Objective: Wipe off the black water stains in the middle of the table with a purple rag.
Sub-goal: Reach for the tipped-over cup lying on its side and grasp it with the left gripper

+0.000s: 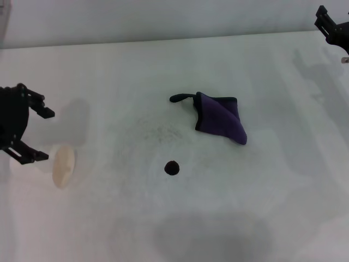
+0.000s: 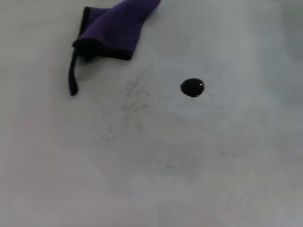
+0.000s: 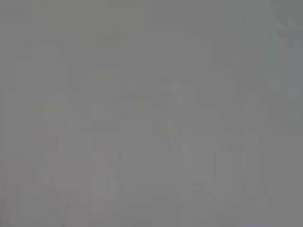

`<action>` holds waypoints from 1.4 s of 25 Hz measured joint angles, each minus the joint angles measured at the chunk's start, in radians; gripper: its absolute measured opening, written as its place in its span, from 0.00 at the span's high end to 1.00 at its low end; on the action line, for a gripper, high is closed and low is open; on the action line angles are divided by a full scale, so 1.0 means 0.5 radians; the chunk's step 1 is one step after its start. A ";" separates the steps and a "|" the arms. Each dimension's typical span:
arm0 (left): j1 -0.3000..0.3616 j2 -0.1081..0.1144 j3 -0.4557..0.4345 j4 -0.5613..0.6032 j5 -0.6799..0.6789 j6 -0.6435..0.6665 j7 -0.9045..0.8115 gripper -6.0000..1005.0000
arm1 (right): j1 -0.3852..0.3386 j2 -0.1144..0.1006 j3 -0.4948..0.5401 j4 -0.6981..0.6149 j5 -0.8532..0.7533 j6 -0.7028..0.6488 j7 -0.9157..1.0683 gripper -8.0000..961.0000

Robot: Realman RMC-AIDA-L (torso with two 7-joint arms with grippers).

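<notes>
We find the purple rag [image 1: 221, 118] lying loose near the middle of the table [image 1: 120, 71], a little toward the far edge and the right side, folded over on itself with its black loop tail pointing toward the left edge. The black water stains [image 1: 172, 168] amount to one small round blot sitting nearer the front edge, close to the rag but clearly apart from it, with faint grey speckling on the surface between them. Our left gripper [image 1: 37, 134] hovers by the left edge with its fingers spread wide, holding nothing, just beside a white paper cup [image 1: 60, 165] lying on its side. Our right gripper [image 1: 330, 24] is parked up at the far right corner, and its fingers stand wide open; its wrist view shows only blank grey. We judge the rag to be light, soft and limp, likely to sag and unfold when lifted, so a pinch on the thick folded body would serve us better than the thin tail. The blot looks wet and glossy and may smear.
</notes>
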 joint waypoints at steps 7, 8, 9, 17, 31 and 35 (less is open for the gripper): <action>-0.007 -0.045 0.062 0.009 0.092 -0.016 0.042 0.13 | -0.001 0.000 0.000 -0.001 -0.005 -0.003 0.001 0.14; -0.010 -0.048 0.076 0.015 0.111 -0.021 0.041 0.13 | -0.003 0.000 0.000 -0.001 -0.005 -0.003 0.001 0.14; -0.014 -0.062 0.099 0.033 0.150 -0.030 0.039 0.13 | -0.007 0.000 0.000 -0.001 -0.006 -0.003 0.001 0.14; -0.006 -0.165 0.184 0.087 0.358 -0.019 0.039 0.13 | -0.016 0.000 0.000 -0.017 -0.008 -0.003 0.001 0.14; 0.059 -0.210 0.190 0.152 0.483 0.013 0.029 0.13 | -0.016 0.000 0.000 -0.026 -0.008 -0.003 0.004 0.14; 0.081 -0.210 0.186 0.208 0.526 0.031 -0.001 0.13 | -0.009 0.000 0.000 -0.026 -0.006 -0.003 0.005 0.14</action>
